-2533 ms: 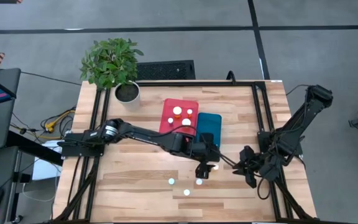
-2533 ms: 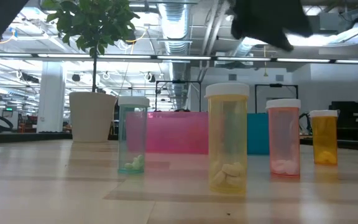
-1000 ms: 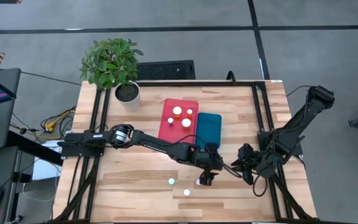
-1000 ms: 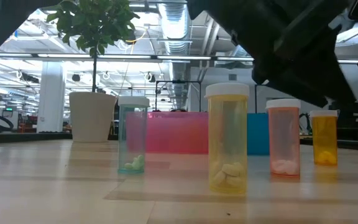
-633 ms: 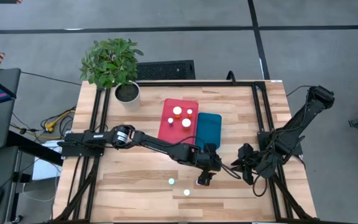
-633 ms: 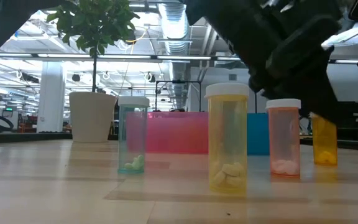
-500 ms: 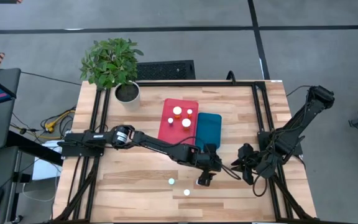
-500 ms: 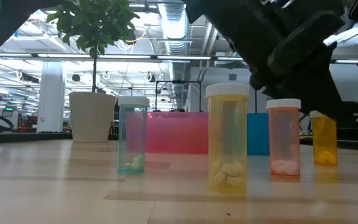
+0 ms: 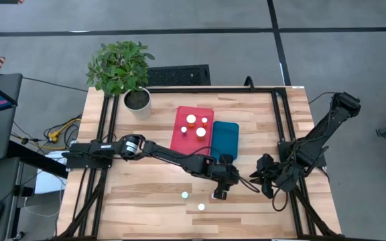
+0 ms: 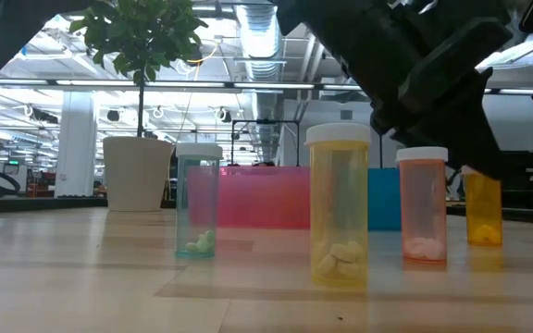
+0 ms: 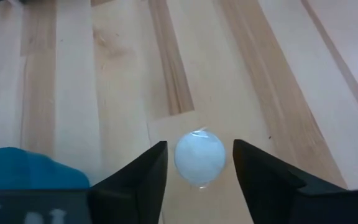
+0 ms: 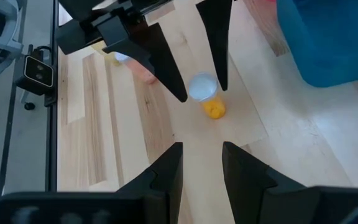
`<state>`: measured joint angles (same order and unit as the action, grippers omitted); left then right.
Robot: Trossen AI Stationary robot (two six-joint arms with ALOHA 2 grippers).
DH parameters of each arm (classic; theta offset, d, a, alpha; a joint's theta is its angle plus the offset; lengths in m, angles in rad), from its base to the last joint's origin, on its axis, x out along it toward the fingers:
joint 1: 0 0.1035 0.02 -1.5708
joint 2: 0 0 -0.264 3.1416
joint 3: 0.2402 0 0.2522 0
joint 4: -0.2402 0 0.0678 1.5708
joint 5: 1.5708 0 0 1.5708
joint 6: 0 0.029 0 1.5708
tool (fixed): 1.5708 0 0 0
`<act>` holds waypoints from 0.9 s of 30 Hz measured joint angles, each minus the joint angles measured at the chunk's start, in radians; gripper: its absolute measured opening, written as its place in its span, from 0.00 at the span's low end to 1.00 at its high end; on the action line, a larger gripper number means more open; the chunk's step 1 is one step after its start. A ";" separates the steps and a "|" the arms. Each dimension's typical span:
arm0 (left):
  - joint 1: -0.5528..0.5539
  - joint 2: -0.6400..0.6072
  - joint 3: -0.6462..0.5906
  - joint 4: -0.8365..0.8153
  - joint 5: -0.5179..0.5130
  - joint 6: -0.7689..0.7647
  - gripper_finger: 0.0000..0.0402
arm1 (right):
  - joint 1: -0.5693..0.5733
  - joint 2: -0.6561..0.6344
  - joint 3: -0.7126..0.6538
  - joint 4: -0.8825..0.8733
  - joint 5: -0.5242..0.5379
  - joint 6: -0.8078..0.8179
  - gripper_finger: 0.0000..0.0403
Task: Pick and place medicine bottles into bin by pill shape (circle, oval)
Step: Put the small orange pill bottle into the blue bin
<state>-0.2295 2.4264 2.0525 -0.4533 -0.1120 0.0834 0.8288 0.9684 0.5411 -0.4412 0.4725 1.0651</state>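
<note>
Straddling the amber bottle [image 12: 203, 88] near the blue bin [image 9: 224, 138], the left gripper [image 11: 196, 163] stands part-open, not yet gripping — it should close squarely below the cap, keeping the bottle upright.

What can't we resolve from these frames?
- Amber bottle: in the low view the left arm crosses its cap, and its pills are too small to read. The left wrist view shows only the white cap between the left hand's fingers.
- Four bottles in the red tray: the high view shows caps only, and in the low view the tray wall hides them.
</note>
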 joint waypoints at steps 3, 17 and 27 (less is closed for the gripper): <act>0.000 0.000 0.000 0.000 0.000 -0.003 0.41 | 0.000 0.000 0.000 0.000 0.000 0.000 0.30; 0.000 -0.001 0.000 -0.001 0.000 -0.027 0.30 | 0.000 0.000 0.000 0.000 0.000 -0.001 0.30; 0.000 -0.004 0.000 -0.002 -0.007 -0.068 0.29 | 0.000 0.000 0.000 0.000 0.000 -0.001 0.30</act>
<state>-0.2291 2.4227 2.0521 -0.4558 -0.1188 0.0152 0.8288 0.9684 0.5411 -0.4416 0.4721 1.0645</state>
